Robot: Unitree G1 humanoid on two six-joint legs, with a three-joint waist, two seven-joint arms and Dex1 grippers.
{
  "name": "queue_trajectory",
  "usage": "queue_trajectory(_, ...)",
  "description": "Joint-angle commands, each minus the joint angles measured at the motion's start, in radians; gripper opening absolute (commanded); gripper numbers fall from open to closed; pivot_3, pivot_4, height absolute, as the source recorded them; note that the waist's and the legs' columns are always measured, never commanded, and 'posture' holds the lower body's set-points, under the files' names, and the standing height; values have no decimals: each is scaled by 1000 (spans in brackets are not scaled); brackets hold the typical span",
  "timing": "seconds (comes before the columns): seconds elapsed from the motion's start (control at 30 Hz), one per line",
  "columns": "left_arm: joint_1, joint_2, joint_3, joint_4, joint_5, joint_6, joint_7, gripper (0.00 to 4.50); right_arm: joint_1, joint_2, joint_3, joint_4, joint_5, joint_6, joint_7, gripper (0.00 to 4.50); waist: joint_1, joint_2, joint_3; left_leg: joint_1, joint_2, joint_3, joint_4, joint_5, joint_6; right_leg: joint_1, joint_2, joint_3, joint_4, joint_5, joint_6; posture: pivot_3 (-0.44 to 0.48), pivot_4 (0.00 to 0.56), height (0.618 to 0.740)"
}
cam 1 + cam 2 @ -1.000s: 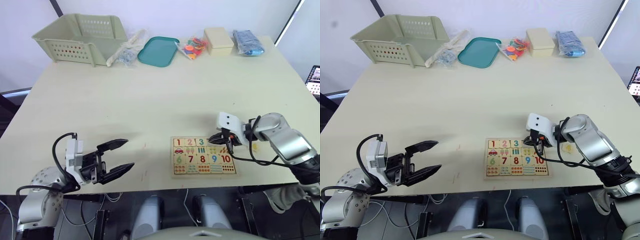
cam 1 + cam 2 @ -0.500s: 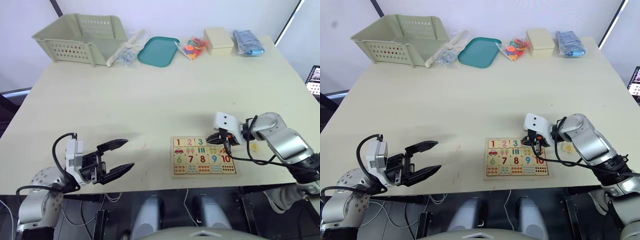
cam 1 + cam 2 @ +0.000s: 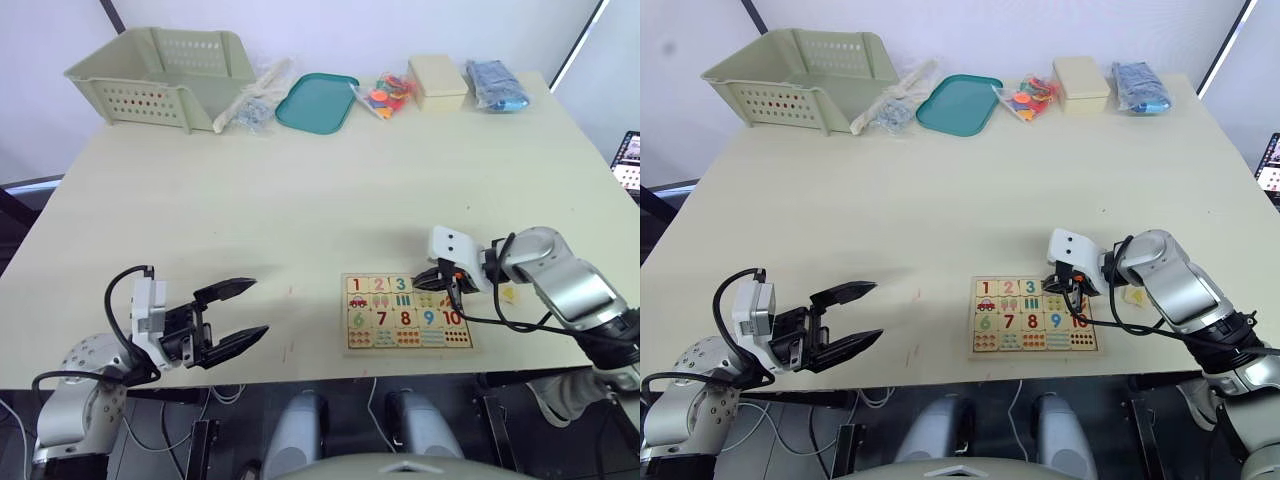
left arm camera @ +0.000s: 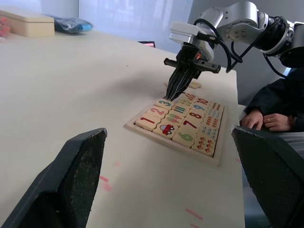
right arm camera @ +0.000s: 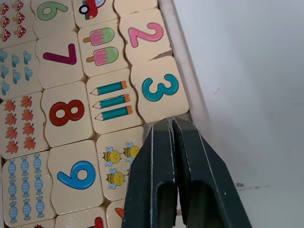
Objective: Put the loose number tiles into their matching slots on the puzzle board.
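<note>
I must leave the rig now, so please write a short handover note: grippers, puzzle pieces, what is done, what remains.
Left gripper: open, empty, over the table well left of the flat pale-wood puzzle board.
Right gripper: shut, tips down on the board's top row, just past the teal 3 tile.
Done: tiles 1, 2 and 3 sit in their slots.
Left: slots 4 and 5 are hidden by the gripper; check them. A small pale piece on the table right of the board may be a loose tile.
</note>
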Motion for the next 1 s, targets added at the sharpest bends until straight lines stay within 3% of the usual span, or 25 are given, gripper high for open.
queue_trajectory(0.03,2,8,15,-39,-10,-9,0,4500,86,-21,-184,-125,121,-16,-4,107,4,0,0,0,0,0,0,0,0,0,0,0,0,0,0,0,150,740)
queue_trajectory(0.3,-5,-3,3,-21,1,-17,3,4500,464,-23,-608,-284,324,-87,-23,107,9,-1,0,0,-1,0,0,0,0,2,0,-1,0,0,1,0,150,740)
queue_trajectory(0.47,-8,-7,-2,4,8,-26,-4,4500,668,-13,-802,-318,368,-152,-35,2320,8,-1,0,1,-1,3,0,0,0,2,1,0,0,0,1,0,150,740)
queue_trajectory(0.6,-3,-7,-1,26,13,-30,-10,4500,847,3,-957,-317,378,-193,-31,4409,8,-1,0,1,-1,3,0,0,0,2,1,0,0,0,1,0,150,740)
queue_trajectory(0.77,6,-6,6,48,19,-39,-16,4500,969,20,-1054,-278,377,-253,-28,4464,8,-1,0,1,-1,4,0,0,0,2,1,0,0,-1,0,0,150,740)
queue_trajectory(1.0,31,-6,15,76,30,-57,-23,4500,1037,26,-1098,-230,378,-298,-41,4464,6,-1,0,1,0,4,0,0,0,2,1,1,0,-1,0,0,150,740)
